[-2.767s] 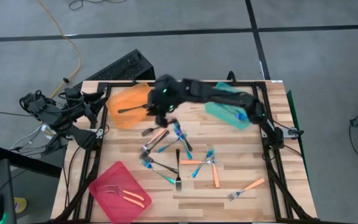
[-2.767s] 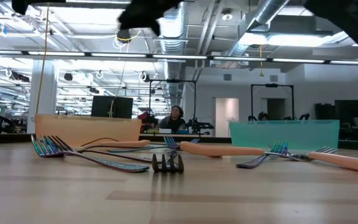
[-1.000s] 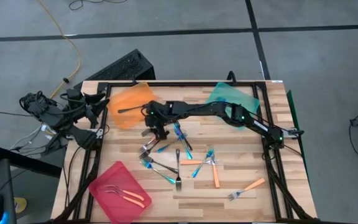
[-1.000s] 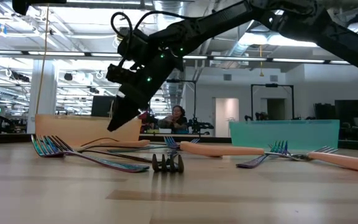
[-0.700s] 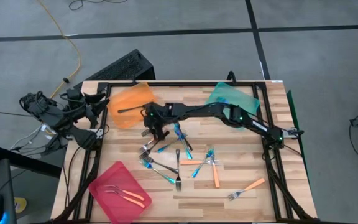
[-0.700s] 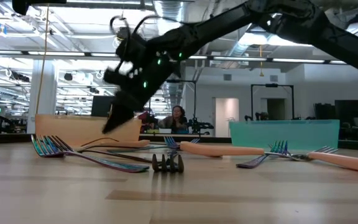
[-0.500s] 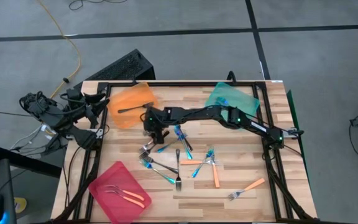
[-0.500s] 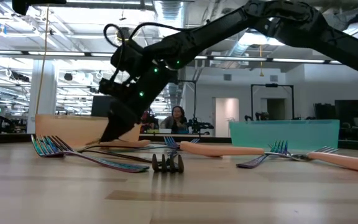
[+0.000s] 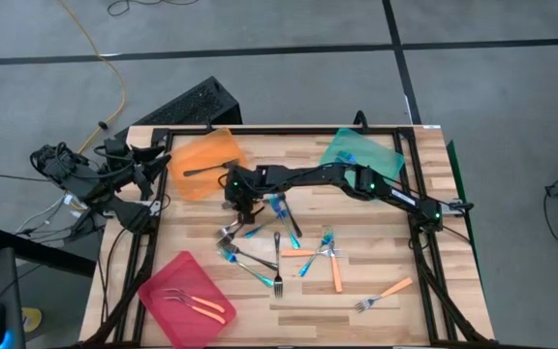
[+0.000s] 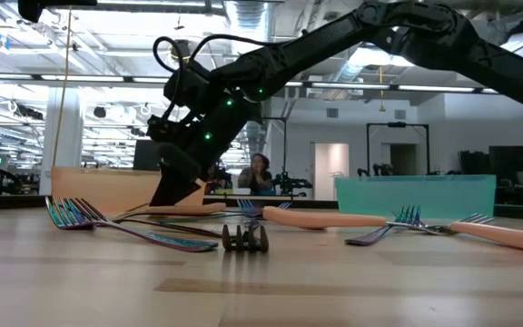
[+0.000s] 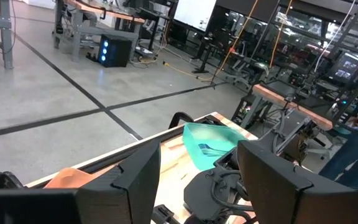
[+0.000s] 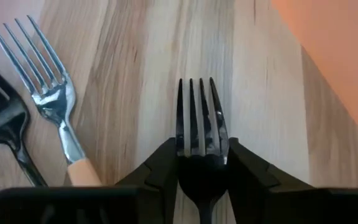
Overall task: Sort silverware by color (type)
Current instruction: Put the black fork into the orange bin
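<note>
While your right gripper [image 12: 201, 163] pinches one dark metal fork [image 12: 201, 134] beside the translucent orange tray [image 9: 204, 163], two orange-handled forks [image 9: 194, 303] lie in the pink tray [image 9: 163, 291]; your left gripper [image 11: 197, 180] waits spread, off-table.

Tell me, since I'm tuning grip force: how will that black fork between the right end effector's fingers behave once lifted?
The black fork looks stiff, so it should not flop. Its glossy surface may slip or pivot between the fingers of the right end effector, which sit close against its wide head. It seems thin and flat, probably light and unlikely to roll.
</note>
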Robot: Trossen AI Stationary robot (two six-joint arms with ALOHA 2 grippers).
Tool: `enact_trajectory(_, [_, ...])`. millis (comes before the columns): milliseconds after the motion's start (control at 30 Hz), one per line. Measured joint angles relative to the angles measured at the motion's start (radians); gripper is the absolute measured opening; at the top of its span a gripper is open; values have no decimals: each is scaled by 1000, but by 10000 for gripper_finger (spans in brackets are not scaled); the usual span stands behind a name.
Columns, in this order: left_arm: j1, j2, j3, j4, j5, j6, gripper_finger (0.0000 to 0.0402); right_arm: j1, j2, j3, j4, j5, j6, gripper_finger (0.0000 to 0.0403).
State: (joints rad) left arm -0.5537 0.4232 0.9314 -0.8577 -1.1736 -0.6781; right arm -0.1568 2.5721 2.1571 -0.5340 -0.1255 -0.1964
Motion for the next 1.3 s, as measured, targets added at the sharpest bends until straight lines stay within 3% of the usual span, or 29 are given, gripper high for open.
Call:
enact_trajectory(467, [0,0,0,0,0,0,197,13,-13,12,-17,1,123,127])
enact_trajectory(800, [0,0,0,0,-1,0,197,18,-13,188,-47,-4,147,127])
enact_trajectory(1300, [0,0,0,-22,-4,2,197,3,-44,192,428,-109,129,127])
